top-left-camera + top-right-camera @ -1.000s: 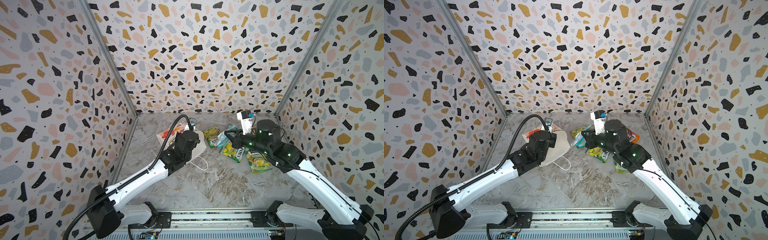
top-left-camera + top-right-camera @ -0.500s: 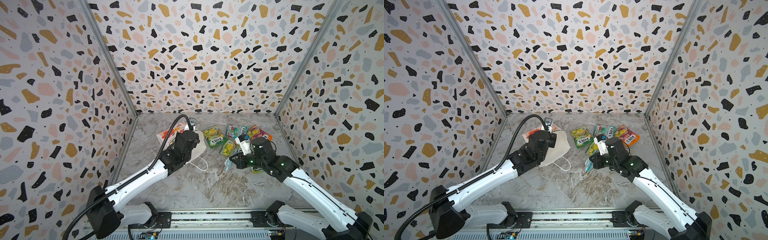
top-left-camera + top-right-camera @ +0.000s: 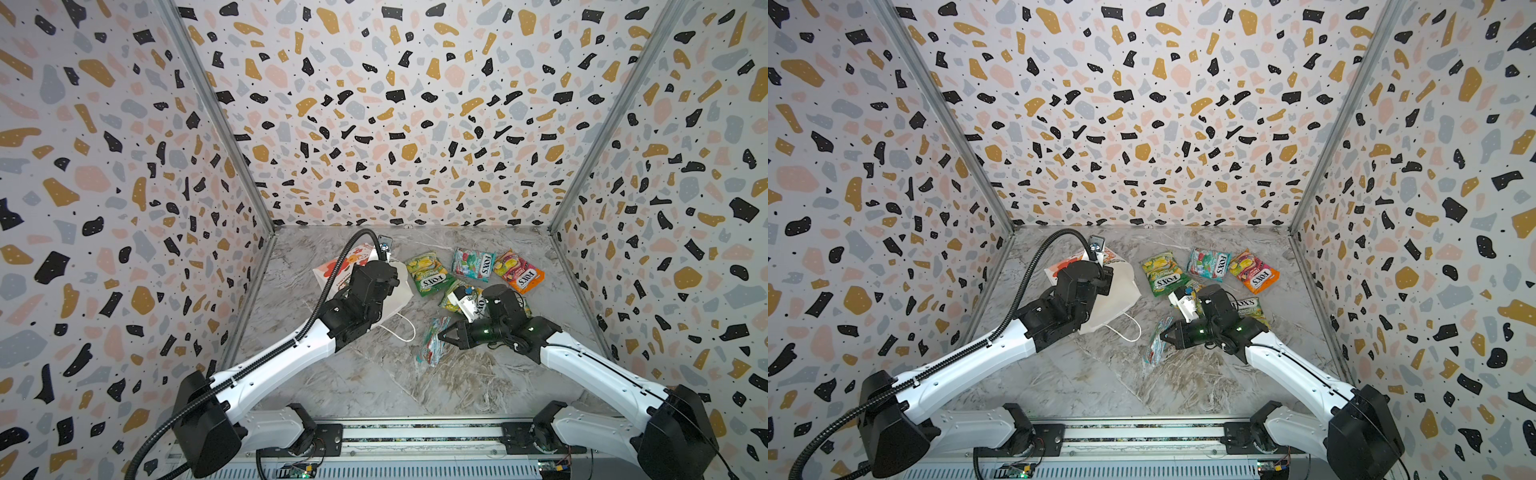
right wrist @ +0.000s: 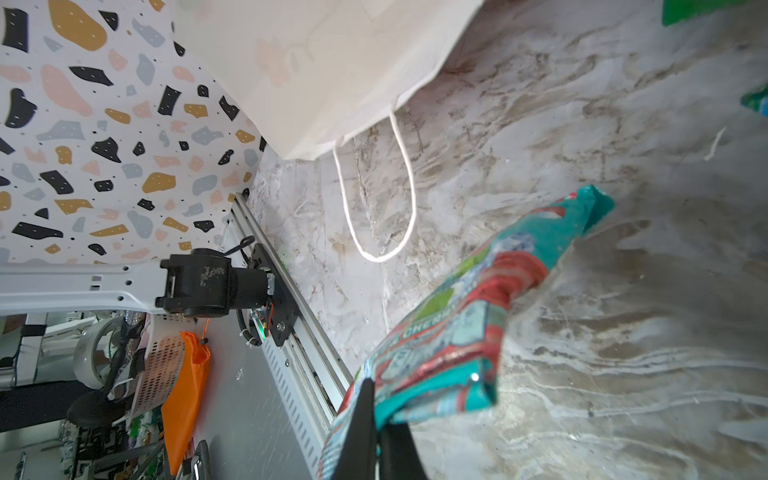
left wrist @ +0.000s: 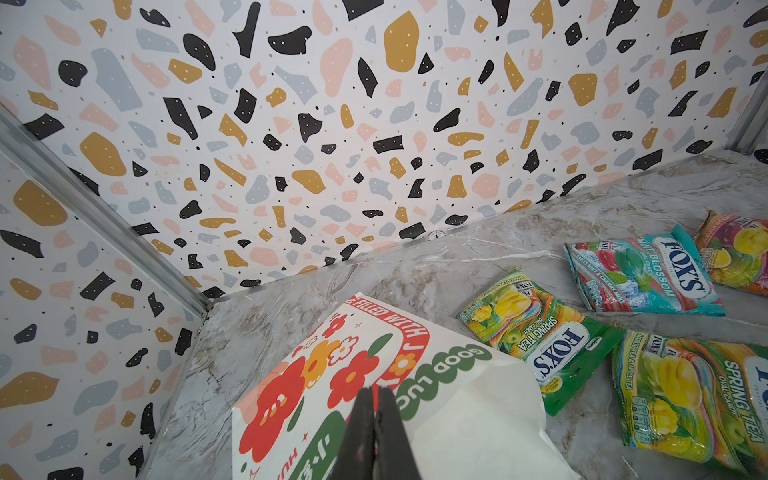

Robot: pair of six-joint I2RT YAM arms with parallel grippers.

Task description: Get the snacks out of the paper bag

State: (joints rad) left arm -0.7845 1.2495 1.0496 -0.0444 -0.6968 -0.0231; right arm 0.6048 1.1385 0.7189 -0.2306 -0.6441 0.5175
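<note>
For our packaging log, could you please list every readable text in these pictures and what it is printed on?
"FOX'S", "SPRING TEA", "OVAL CANDY": green-yellow packet.
"FOX'S", "MINT BLOSSOM": teal packet.
"FOX'S": orange-pink packet.
"GOOD LUC", "FILLED WITH J": paper bag, partly hidden.
Finer print on the packets: too small to read.

Paper bag (image 3: 397, 293): white with red flowers and green lettering, held in the left gripper over the left of the floor, cord handle (image 3: 401, 328) trailing frontward.
Back row: green-yellow packet (image 3: 428, 274), back teal-red packet (image 3: 473, 264) and orange-pink packet (image 3: 517, 271), flat, face up, side by side right of the bag.
Nearer green-yellow packets (image 3: 1250, 309): flat, partly hidden.
Held teal-red packet (image 3: 432, 340): pinched at one end in the right gripper (image 3: 441, 336), hanging edge-on.
</note>
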